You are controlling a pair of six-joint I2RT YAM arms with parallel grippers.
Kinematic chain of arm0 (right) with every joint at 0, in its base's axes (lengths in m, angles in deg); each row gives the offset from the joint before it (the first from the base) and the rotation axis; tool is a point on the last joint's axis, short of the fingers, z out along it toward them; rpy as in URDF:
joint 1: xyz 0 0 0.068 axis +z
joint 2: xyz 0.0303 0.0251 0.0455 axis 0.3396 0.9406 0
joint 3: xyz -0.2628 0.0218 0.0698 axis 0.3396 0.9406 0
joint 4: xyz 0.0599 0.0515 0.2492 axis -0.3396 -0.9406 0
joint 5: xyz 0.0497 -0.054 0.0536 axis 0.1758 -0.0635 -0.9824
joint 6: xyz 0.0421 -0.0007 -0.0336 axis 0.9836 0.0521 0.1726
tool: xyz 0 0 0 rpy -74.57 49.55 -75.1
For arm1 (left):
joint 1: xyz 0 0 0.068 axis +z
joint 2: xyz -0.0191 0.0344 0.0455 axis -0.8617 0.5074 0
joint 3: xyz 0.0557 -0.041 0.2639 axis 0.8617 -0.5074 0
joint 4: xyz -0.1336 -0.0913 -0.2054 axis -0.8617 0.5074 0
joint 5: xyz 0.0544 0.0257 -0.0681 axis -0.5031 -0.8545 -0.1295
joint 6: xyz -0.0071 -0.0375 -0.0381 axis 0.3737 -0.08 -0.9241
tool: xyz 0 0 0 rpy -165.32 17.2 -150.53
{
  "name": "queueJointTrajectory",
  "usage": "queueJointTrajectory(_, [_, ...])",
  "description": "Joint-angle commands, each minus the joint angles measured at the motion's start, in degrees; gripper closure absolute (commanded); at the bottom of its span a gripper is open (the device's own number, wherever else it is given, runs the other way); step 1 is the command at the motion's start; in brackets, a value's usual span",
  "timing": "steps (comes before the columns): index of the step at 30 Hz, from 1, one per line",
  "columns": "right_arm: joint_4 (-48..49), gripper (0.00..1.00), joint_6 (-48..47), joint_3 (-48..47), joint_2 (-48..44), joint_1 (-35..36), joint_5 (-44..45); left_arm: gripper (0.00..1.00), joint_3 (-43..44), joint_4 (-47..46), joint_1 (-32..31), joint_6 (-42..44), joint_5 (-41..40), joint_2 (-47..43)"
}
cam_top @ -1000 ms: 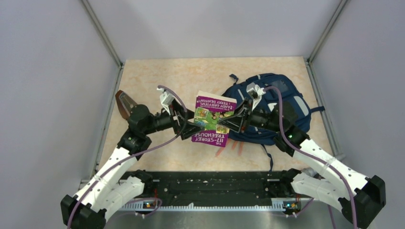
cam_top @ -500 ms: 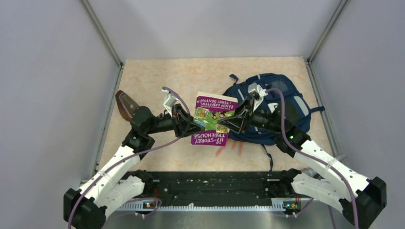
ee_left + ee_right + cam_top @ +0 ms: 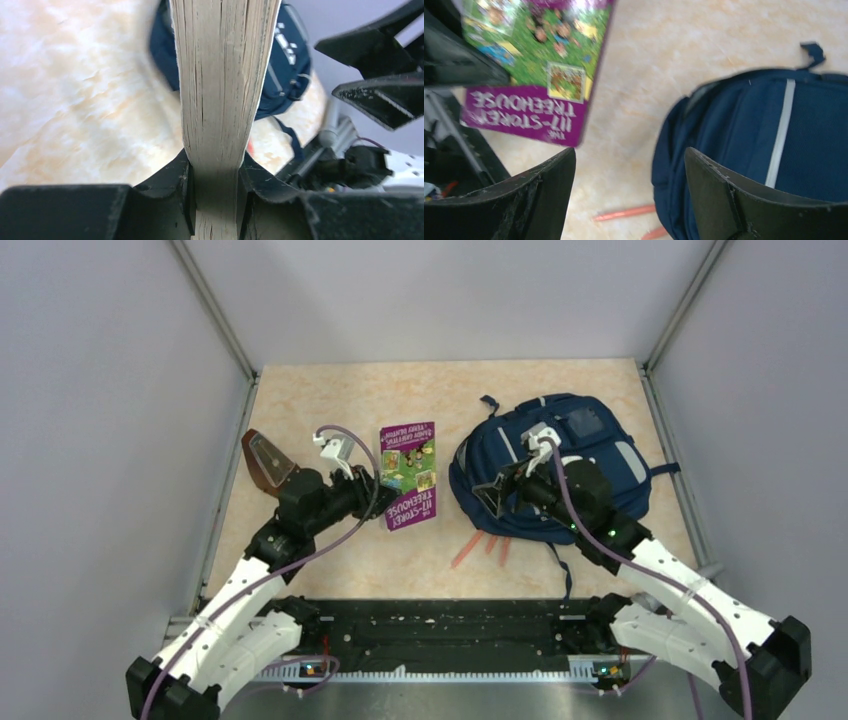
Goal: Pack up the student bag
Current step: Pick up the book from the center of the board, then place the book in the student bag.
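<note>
Pinching the book by its page edge in the left gripper, mid-tabletop. Hovering the right gripper, spread wide, over the student bag toward the right edge. Risking a fanned-open, slipping book from that narrow hold on loose pages.

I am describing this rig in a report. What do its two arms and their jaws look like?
Both the left arm and the right arm have white lower segments and black upper segments. A thin purple cable runs along each arm to a white camera bracket at the wrist. The jaws are matte black and wedge-shaped, with scuffed edges.
</note>
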Motion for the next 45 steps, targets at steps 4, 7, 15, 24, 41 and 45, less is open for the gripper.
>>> queueJointTrajectory(4, [-5.0,0.24,-6.5,3.1,5.5,6.9,15.5,1.0,3.8,2.0,0.7,-1.1,-12.1,2.1])
queueJointTrajectory(7, [-6.6,0.24,-7.6,2.7,9.5,11.8,24.9,1.0,3.8,1.7,0.9,-1.0,-12.3,2.4])
queueJointTrajectory(15, [-8.6,0.27,-8.3,1.3,19.3,15.5,35.5,1.0,3.8,1.9,1.3,-0.6,-10.8,2.9])
queueJointTrajectory(24, [-9.2,0.41,-7.8,-1.5,28.4,16.3,47.0,1.0,4.3,1.9,1.7,-0.2,-8.4,2.7])
queueJointTrajectory(41, [-7.3,1.0,-6.7,-4.9,16.6,17.2,58.4,1.0,7.8,-2.0,1.6,5.9,16.9,12.7])
queueJointTrajectory(45, [-5.2,1.0,-7.1,-4.7,8.5,15.9,53.3,1.0,9.7,-5.4,1.0,4.0,22.1,18.4])
